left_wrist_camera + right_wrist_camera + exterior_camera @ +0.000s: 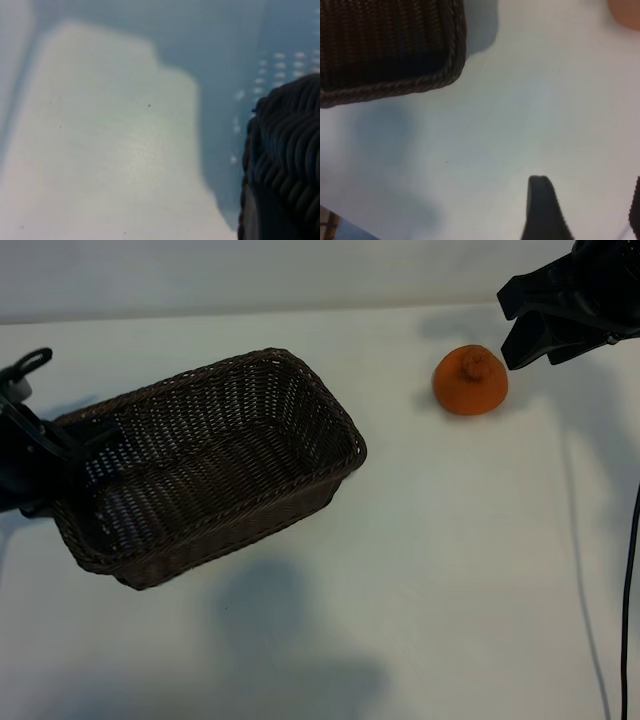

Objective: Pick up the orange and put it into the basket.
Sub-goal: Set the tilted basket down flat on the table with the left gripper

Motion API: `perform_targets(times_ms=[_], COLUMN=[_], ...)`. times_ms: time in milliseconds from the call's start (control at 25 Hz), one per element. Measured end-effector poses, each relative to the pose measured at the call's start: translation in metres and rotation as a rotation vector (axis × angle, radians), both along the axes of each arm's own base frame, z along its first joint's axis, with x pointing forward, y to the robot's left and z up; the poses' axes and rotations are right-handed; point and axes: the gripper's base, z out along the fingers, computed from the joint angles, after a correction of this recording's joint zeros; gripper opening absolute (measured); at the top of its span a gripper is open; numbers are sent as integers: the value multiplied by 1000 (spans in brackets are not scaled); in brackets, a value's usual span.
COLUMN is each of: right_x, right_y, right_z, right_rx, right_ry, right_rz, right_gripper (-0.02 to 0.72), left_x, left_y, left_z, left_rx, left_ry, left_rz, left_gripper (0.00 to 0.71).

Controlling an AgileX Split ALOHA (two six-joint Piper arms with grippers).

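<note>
Desk [450, 590] – white, bare apart from the two task items and soft shadows.

Basket [215, 465] – dark wicker, at the exterior view's left. It sits tilted, its left end raised, a shadow spread on the desk below it, so it looks lifted clear of the surface. Empty inside.

Left hand [45, 435] – at the basket's left short end, narrowed down and apparently clamped on the braided rim; the wrist view shows rim weave hard against it.

Right hand [530, 335] – upper right of the exterior view, fingers standing moderately apart, holding nothing. It hangs high above the desk, not touching the orange.

Orange [470, 380] – on the desk, well apart from the basket, knob upward. Only a sliver shows in the right wrist view.

Step in hand, as judged: carrying the basket toward the fruit while the right hand waits. To do it well – keep the grip firm, level the basket so nothing rolls out, and set it near the orange without nudging it.
</note>
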Motion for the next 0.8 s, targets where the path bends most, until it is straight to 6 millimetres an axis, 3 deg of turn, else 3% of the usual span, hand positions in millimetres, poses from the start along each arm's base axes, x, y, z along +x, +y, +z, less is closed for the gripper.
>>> perform_targets(times_ms=[440, 800], right_x=[0, 0], right_y=[0, 0], right_z=[0, 0], right_rx=[0, 0], right_ry=[0, 0], right_rz=[0, 0], right_gripper=[418, 417], left_x=[23, 21], left_y=[-10, -16], left_z=[42, 48], left_rx=[-81, -122], left_ry=[-106, -108], left_rz=[-194, -395], left_gripper=[156, 156])
